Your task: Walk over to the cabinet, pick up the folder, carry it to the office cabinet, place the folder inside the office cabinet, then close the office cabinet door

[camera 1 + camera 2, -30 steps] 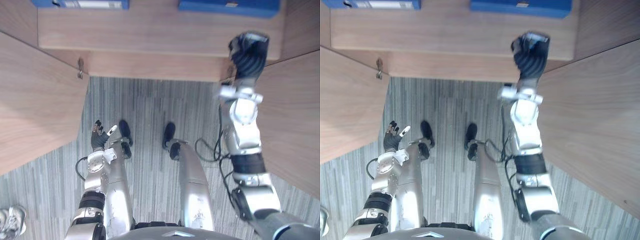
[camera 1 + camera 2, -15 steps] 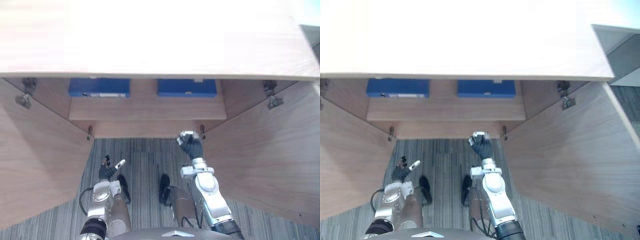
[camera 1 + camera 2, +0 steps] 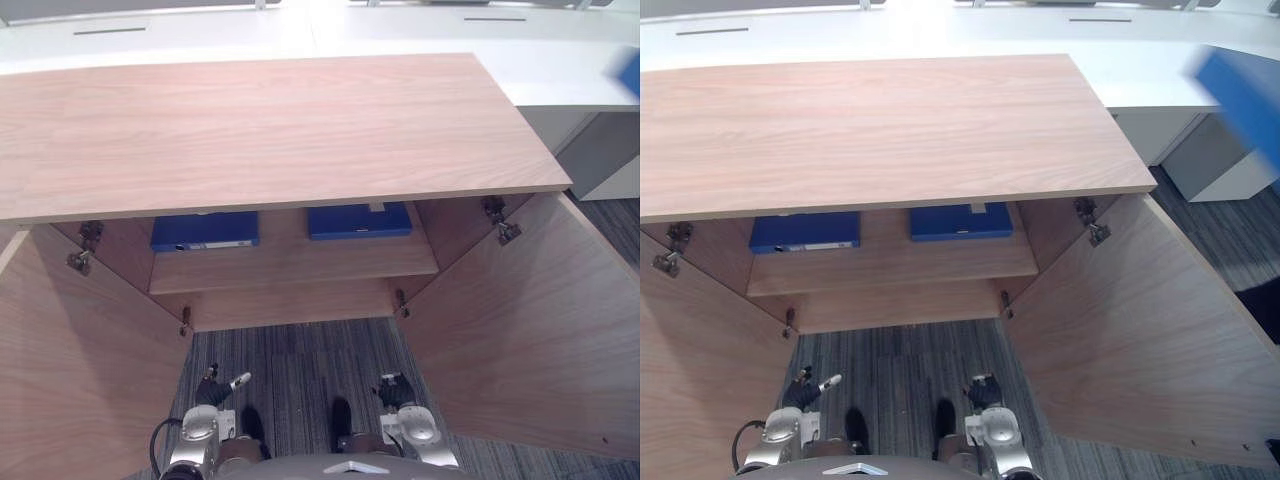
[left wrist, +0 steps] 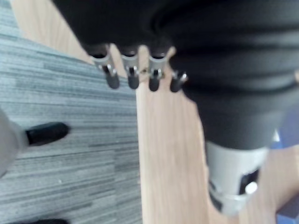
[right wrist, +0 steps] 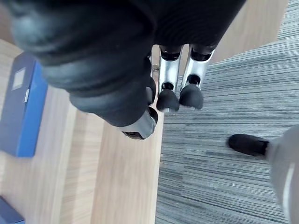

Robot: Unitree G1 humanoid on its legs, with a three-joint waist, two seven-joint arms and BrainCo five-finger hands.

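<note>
At 7 o'clock the left hand [image 3: 211,393] hangs over the carpet [image 3: 300,360], fingers loose and empty. At 5 o'clock the right hand [image 3: 396,391] is relaxed, holding nothing. Beyond, the cabinet [image 3: 270,130] has its left door [image 3: 70,370] and right door [image 3: 510,340] swung wide. On its shelf [image 3: 290,262] near 12 o'clock lie the blue left folder [image 3: 204,230] and right folder [image 3: 358,220], apart. The right wrist view shows one lying flat. The right eye view catches a blurred blue shape [image 3: 1250,97] at 2 o'clock.

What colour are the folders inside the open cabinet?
Blue, both the left folder and the right folder, clearest in the left eye view.
</note>
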